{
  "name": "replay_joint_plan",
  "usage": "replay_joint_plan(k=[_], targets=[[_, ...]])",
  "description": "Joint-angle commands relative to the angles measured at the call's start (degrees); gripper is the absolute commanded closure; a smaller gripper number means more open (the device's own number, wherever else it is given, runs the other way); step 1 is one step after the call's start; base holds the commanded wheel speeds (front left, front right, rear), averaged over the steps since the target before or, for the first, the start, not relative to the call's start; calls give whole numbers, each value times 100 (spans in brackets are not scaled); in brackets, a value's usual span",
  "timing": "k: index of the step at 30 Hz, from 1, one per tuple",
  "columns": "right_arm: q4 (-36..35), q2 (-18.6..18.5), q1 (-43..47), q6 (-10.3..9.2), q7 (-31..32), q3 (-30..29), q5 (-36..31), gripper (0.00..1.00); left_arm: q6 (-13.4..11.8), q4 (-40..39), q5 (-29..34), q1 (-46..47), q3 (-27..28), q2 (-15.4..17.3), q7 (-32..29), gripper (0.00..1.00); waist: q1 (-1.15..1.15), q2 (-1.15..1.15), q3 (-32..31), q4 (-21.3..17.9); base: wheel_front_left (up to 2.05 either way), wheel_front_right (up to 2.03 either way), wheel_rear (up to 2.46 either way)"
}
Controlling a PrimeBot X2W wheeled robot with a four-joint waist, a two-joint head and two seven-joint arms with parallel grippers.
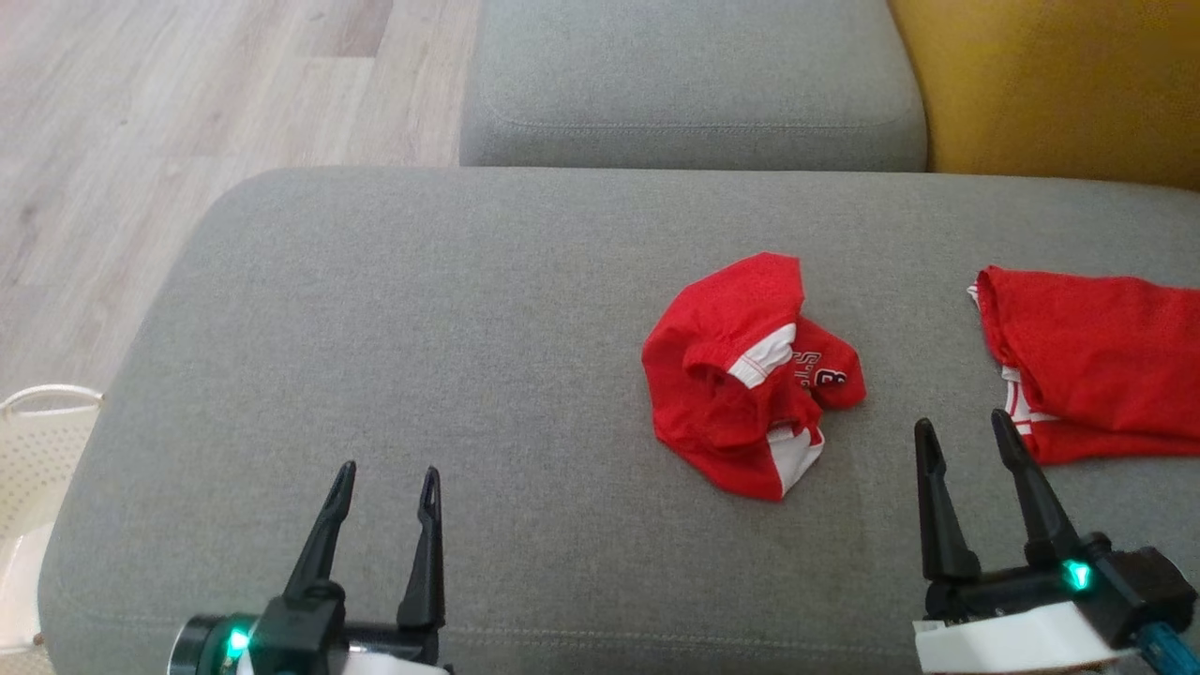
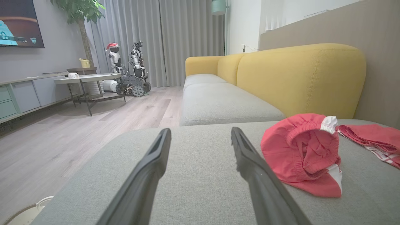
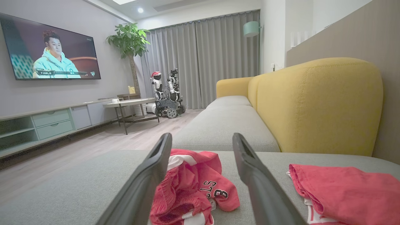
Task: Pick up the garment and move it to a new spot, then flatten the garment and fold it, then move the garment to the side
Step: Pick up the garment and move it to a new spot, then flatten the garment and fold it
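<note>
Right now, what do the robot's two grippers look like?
Both the left gripper and the right gripper have two long, black, tapering fingers on a black base with a glowing green light. White casing sits behind each base; a blue part shows by the right one.

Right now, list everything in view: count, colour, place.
crumpled garment: one, red with white trim, middle of the near cushion
second garment: one, red, laid flatter at the cushion's right edge
near cushion: one, grey, under both garments
far cushion: one, grey, beyond it
sofa back: yellow, far right
floor: pale wood, left
basket: one, white, lower left
television: one, switched on, wall
plant: one, green, by the curtains
curtains: grey, far wall
other robots: apparently two, before the curtains
left gripper: open, over the cushion's left
right gripper: open, right of the crumpled garment
</note>
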State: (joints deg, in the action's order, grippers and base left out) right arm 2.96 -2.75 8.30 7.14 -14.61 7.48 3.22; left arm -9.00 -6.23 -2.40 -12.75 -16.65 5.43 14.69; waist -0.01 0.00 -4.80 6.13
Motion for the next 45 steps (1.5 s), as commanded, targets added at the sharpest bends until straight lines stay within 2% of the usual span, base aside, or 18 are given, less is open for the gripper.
replay_joint_plan(k=[1,20,23,27,29,31,34,37,45], targets=[[-194,-14,-161,35,-39,130,-11,0,25,-241,70,255,219,-57,30,0,1,0,-1,-6,0,0,0],[-162,-13,-161,35,-39,147,43,0,133,-101,125,263,134,-78,30,0,1,0,28,-24,0,0,0],[-173,-13,-173,35,-39,137,59,0,297,65,-17,305,65,-117,30,0,1,0,65,-31,0,0,0],[-191,-13,-237,35,-39,133,39,0,747,260,-311,574,-178,-193,30,0,1,0,161,-45,0,0,0],[-197,-13,-288,35,-39,145,21,0,1018,522,-567,722,-332,-225,30,0,1,0,225,-72,0,0,0],[-209,-13,-348,35,-39,159,8,0,1310,903,-1158,855,-503,-246,30,0,1,0,297,-130,0,0,0],[-226,-13,-434,35,-39,183,-19,0,1520,1368,-2039,1292,-1007,-252,30,0,1,0,423,-237,0,0,0],[-253,-13,-523,35,-39,204,-76,0,1588,1685,-2706,1813,-1463,-253,30,0,1,0,594,-360,0,0,0],[-407,-52,-871,35,-39,203,-143,0,1603,2333,-3985,3143,-2345,-255,-55,0,1,0,1203,-605,0,0,0]])
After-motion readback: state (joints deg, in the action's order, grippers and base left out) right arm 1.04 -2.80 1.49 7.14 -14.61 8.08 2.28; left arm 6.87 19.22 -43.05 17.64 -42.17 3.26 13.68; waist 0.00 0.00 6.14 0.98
